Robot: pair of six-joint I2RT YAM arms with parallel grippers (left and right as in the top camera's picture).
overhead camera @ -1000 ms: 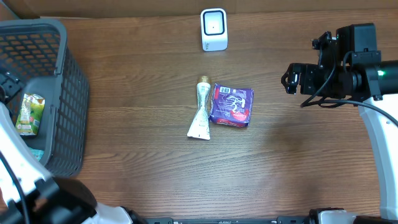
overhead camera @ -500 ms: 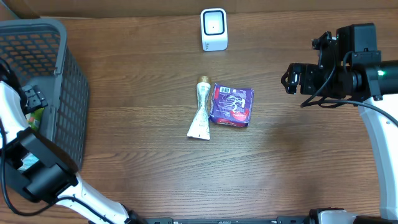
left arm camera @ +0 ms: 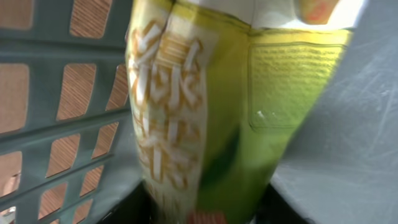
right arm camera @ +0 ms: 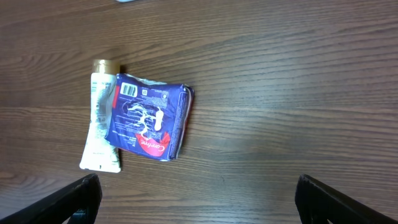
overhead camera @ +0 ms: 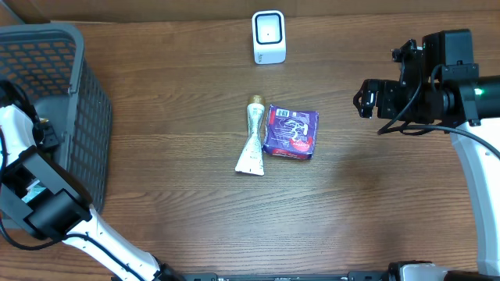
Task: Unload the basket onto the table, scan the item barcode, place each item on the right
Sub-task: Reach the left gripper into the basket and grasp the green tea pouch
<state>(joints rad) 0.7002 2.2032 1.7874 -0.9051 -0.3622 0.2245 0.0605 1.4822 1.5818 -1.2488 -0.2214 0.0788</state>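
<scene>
Looking down from overhead, a grey mesh basket (overhead camera: 87, 117) sits at the left edge of the wooden table (overhead camera: 180, 195). The left arm (overhead camera: 43, 207) bends over its near rim and reaches inside. The gripper of that arm is hidden beneath it in this view, and so is the basket's floor. A white scanner (overhead camera: 269, 37) stands at the far edge, about midway across. Near the centre lie a white tube (overhead camera: 251, 140) with a gold cap and a purple packet (overhead camera: 290, 131), touching side by side, the tube on the basket side. The right arm (overhead camera: 437, 86) hangs over the right of the table, well apart from both.

From the left wrist, a blurred yellow-green pouch (left arm camera: 205, 112) fills most of the frame inside the basket, with lattice wall on one side and smooth grey on the other. The left gripper (left arm camera: 208, 214) shows only as two dark finger parts at the bottom edge, one on each side of the pouch – whether they pinch it cannot be told.

From the right wrist, the right gripper (right arm camera: 199, 199) is spread wide and holds nothing, its fingertips (right arm camera: 62, 208) in the bottom corners. Tube and packet lie on the wood beyond, and the packet shows a barcode label (right arm camera: 127, 89) at one corner
</scene>
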